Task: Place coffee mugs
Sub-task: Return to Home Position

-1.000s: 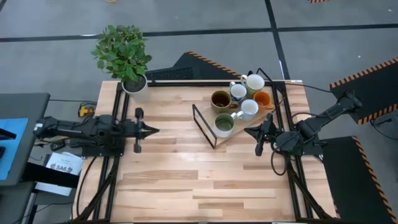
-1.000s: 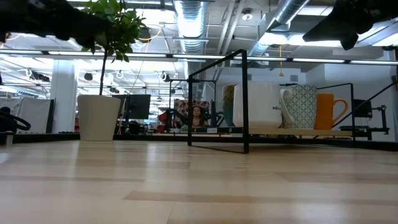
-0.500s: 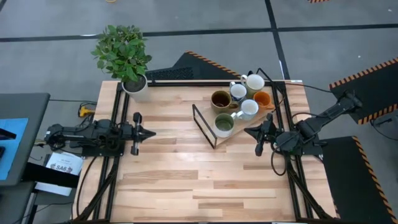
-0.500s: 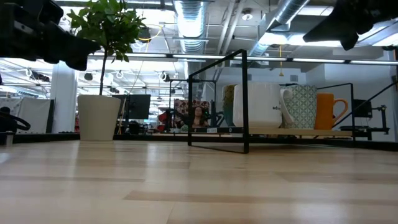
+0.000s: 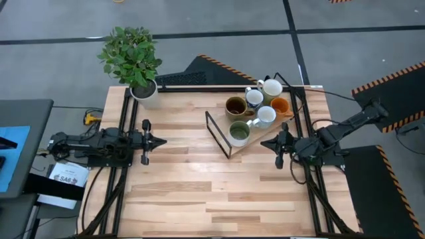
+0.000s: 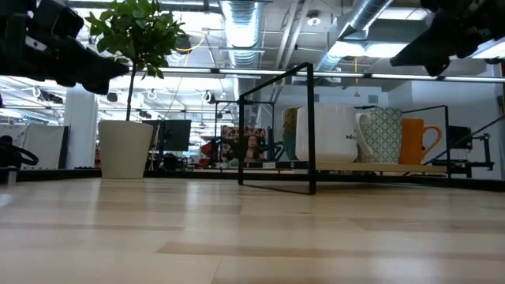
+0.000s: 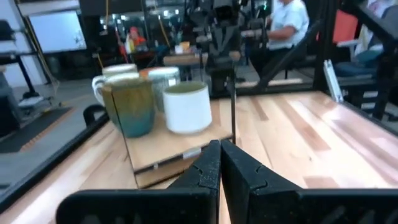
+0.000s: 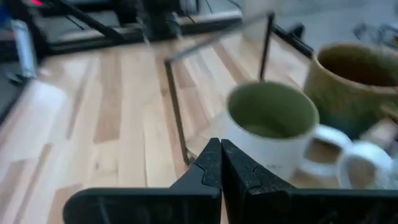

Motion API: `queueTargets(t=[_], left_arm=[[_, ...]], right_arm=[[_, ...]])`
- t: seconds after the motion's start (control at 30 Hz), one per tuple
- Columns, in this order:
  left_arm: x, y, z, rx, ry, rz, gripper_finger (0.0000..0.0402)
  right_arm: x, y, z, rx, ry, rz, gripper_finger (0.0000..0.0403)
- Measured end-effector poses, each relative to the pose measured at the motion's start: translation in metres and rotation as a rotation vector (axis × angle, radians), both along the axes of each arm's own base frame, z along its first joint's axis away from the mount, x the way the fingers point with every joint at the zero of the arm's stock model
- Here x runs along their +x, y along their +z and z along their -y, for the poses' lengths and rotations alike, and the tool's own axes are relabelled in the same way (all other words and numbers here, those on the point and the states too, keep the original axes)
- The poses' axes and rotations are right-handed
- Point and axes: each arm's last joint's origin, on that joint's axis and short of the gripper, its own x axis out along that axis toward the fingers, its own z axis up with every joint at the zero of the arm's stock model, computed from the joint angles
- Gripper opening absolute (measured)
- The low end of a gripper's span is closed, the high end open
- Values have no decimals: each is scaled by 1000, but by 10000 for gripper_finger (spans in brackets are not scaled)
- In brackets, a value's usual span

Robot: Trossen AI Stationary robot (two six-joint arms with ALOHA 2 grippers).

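Several mugs stand upright on a wooden tray (image 5: 264,135) with a black wire frame, right of the table's middle: brown (image 5: 236,106), pale with green inside (image 5: 239,133), white (image 5: 266,116), orange (image 5: 280,105), blue-patterned (image 5: 254,97), cream (image 5: 271,87). My left gripper (image 5: 163,141) hovers shut over the table's left part, pointing at the tray from afar. In its wrist view, the left gripper (image 7: 220,163) faces the brown mug (image 7: 134,106) and the pale mug (image 7: 188,107). My right gripper (image 5: 267,141) hovers shut just off the tray's near right corner. In its wrist view, the right gripper (image 8: 221,163) is close before the pale mug (image 8: 273,121).
A white pot with a green plant (image 5: 144,91) stands at the table's far left corner. The wire frame (image 5: 218,133) rises at the tray's left end. Bare wood spans the table's middle and near half. Black rails run along both sides.
My left gripper has drawn back toward the table's left edge and sunk lower, staying shut. My right gripper has turned slightly and sunk a little. The mugs and tray have not moved.
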Motion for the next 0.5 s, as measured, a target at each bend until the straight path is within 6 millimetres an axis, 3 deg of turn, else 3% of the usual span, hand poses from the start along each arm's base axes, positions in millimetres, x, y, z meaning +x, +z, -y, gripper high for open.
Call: queueTargets(t=[0.13,0.37,0.5], left_arm=[[1,-4,0,2,-1,-42,0],[1,-4,0,2,-1,-42,0],[1,-4,0,2,-1,-42,0]], right_arm=[[-1,-7,12,-28,81,107,18],[-12,1,43,-42,199,324,18],[-16,-26,47,-35,216,286,20]])
